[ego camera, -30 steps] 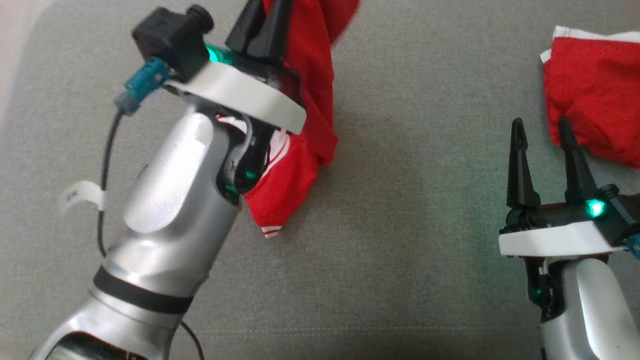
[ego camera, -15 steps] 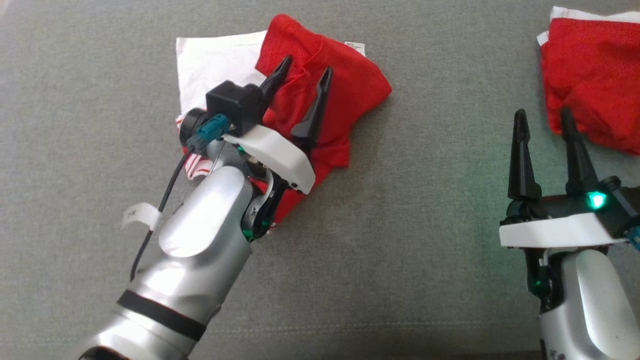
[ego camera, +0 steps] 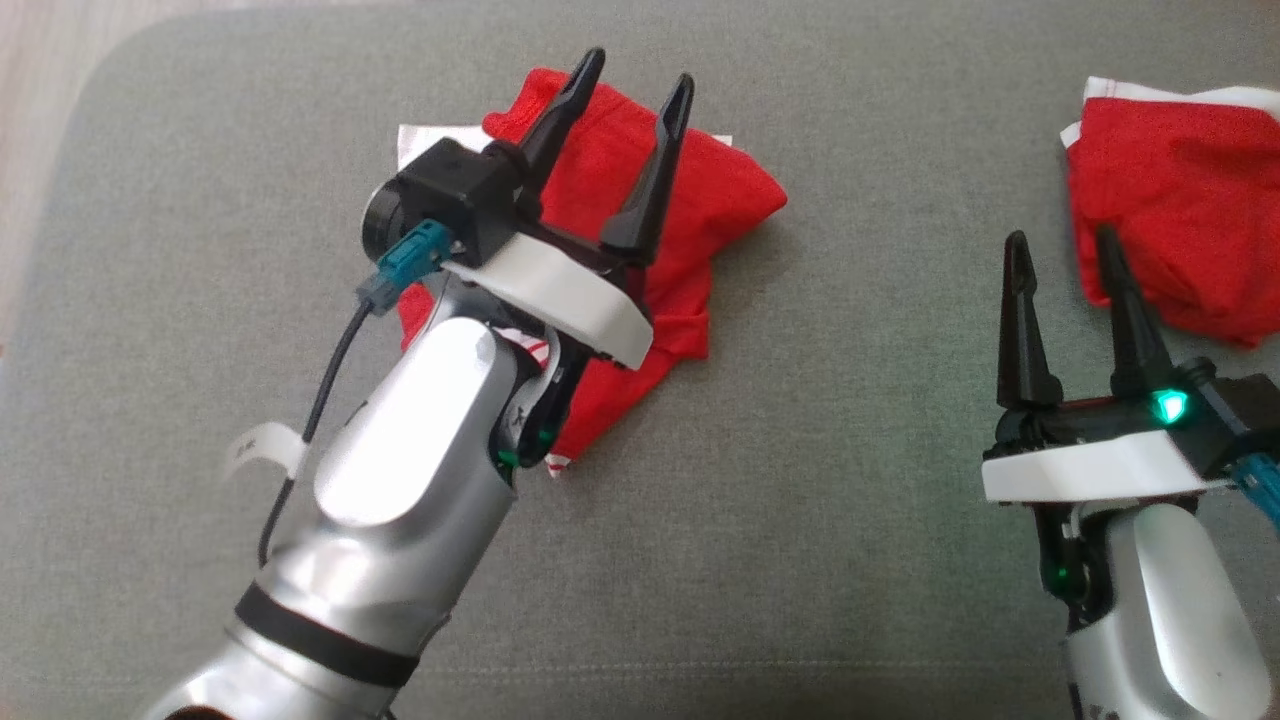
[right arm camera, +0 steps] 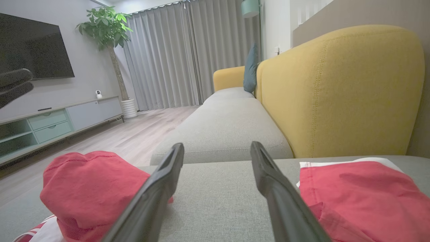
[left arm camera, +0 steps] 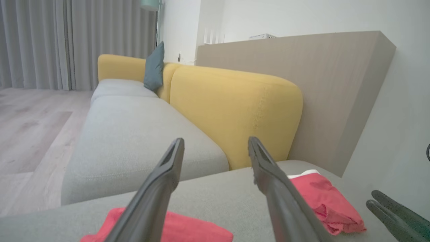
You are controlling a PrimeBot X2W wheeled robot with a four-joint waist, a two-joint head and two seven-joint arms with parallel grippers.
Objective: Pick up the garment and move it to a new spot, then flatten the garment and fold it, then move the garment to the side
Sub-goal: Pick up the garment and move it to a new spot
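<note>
Crumpled red garment [ego camera: 720, 190] lying on grey sofa seat [ego camera: 850, 500], directly beneath left hand [ego camera: 638, 68], fingers spread and empty, right hand [ego camera: 1060, 237] likewise spread, just beside a second red garment [ego camera: 1170, 200].

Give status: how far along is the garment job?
Done: red garment lies free on the grey cushion, so the move looks done. In hand: nothing; left claw open above it, right claw open, empty. Left: it's crumpled, so flatten, fold, move aside.
</note>
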